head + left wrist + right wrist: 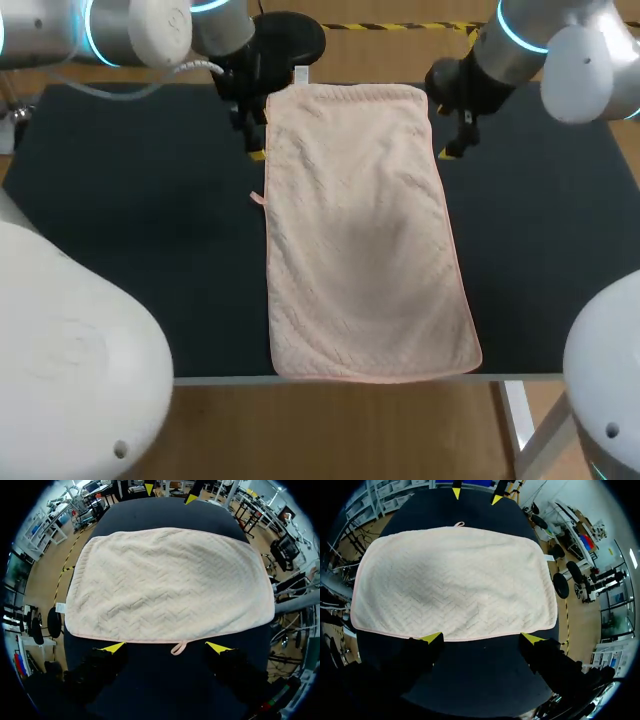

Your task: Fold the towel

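A pale pink towel [360, 230] lies spread flat, lengthwise down the middle of the dark table. Its left long edge carries a small loop [257, 197]. My left gripper [254, 135] hovers open beside the towel's far left edge. In the left wrist view, the towel [170, 585] lies just ahead of the open left gripper [166, 648], with the loop [177, 648] between the yellow tips. My right gripper [453, 135] hovers open beside the far right edge. The right wrist view has the towel [455, 580] just ahead of the open right gripper [482, 639]. Neither gripper holds anything.
The dark table top [130, 220] lies bare on both sides of the towel. The towel's near end reaches almost to the table's front edge [220, 380]. A white label [301, 74] sticks out at the towel's far left corner.
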